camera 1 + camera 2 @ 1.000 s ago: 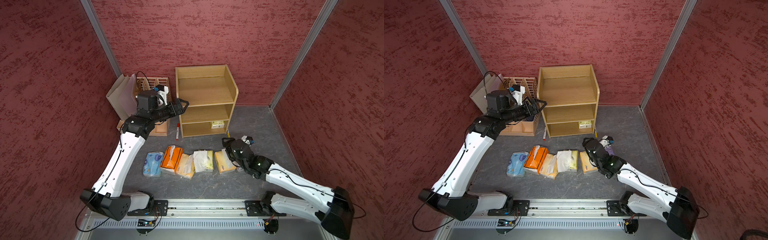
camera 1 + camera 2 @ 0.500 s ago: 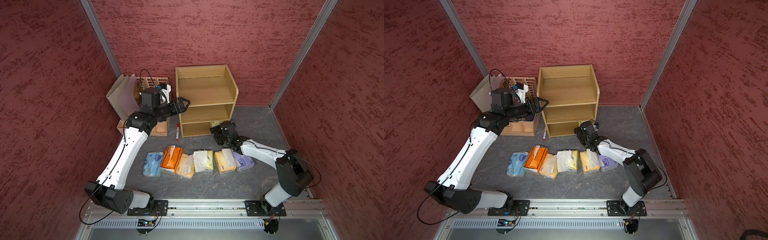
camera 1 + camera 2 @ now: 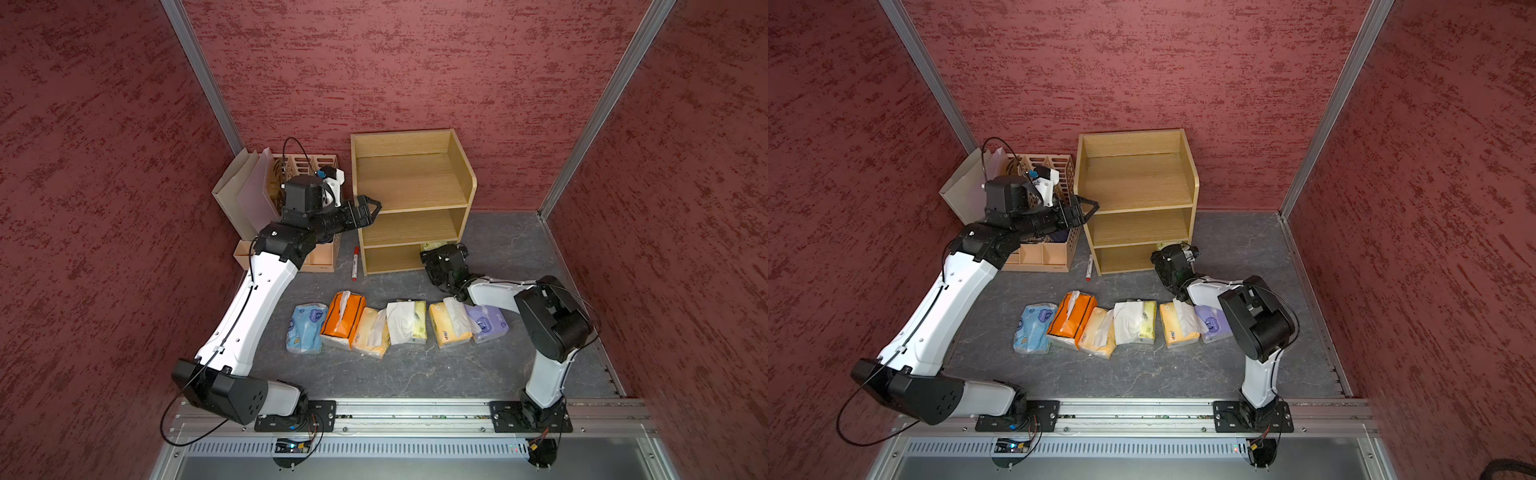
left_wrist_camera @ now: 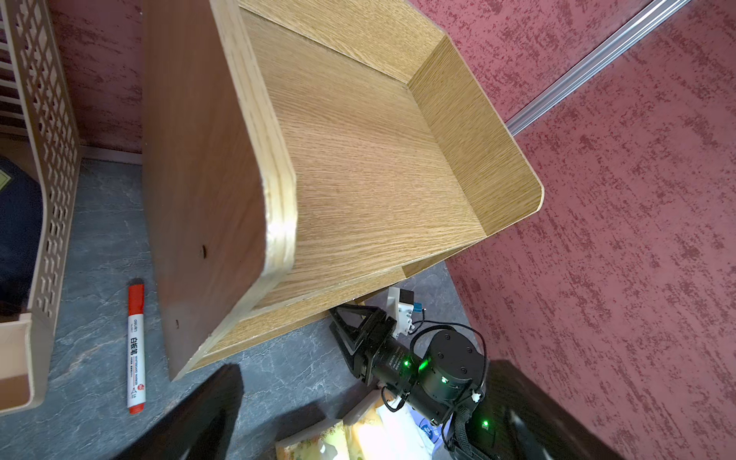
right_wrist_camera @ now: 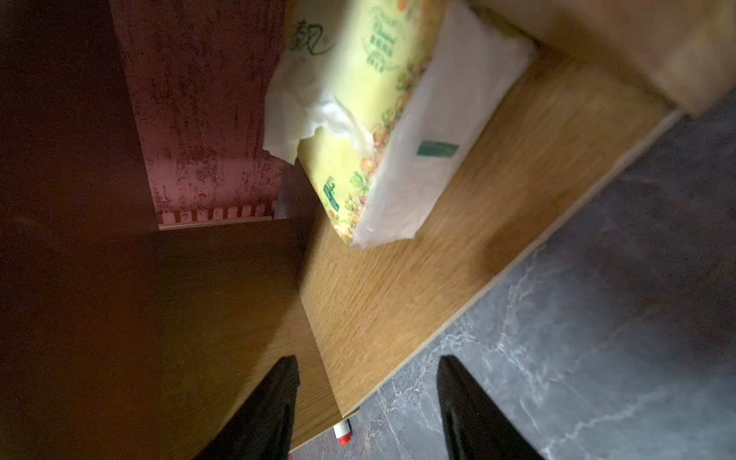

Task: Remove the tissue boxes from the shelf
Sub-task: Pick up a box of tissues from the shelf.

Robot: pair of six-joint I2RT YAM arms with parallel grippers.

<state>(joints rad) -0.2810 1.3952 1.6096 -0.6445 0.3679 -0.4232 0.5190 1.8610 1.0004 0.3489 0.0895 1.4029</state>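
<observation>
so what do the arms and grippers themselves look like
The left arm and right arm have white shells, black joint housings and thin black cables. The left gripper and right gripper are black with tapered fingers; green lights dot the right wrist.

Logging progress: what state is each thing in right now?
shelf: top and middle tiers bare, one pack on bottom tier
yellow-green tissue pack: on the bottom tier, tissue sticking out, ungripped
six tissue packs: in a row on the floor
right gripper: open, empty, facing the bottom tier
left gripper: open, empty, beside the shelf
whiteboard marker: capped, lying on the floor
</observation>
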